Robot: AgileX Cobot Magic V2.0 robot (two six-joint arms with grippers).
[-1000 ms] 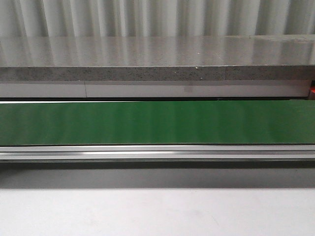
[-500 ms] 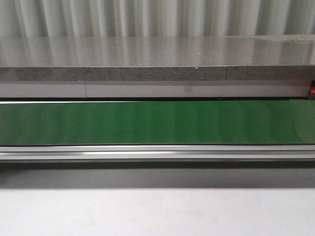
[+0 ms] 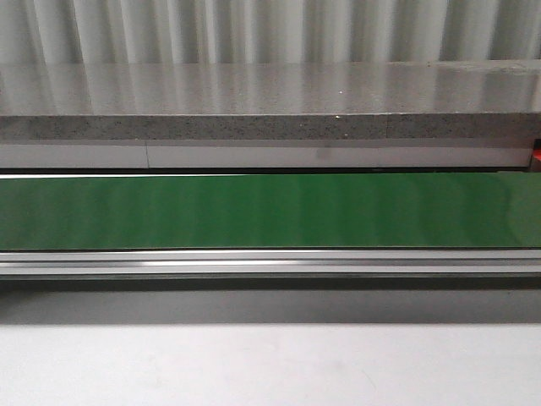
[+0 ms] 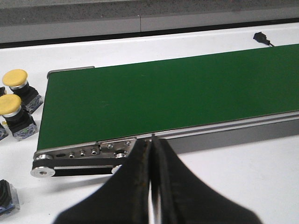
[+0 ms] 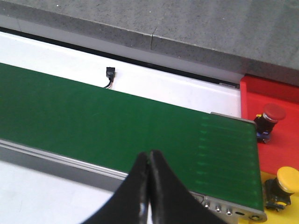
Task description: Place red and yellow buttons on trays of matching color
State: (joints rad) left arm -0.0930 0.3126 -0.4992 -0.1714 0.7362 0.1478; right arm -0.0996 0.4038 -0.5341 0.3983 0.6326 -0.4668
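Both arms' jaws are pressed together on nothing while two yellow buttons [image 4: 16,100] wait on the surface off the green belt's [image 4: 163,93] end, so a mistimed grab could drop one onto the red tray [image 5: 275,116] beside the red button [image 5: 270,116].

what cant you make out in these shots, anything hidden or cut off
- Front view: only the green belt and a bit of the red tray show; no claw or button.
- Left wrist view: a dark button base is cut by the frame edge, its cap colour unseen.
- Right wrist view: the yellow tray and red tray run off the frame, extent unknown.
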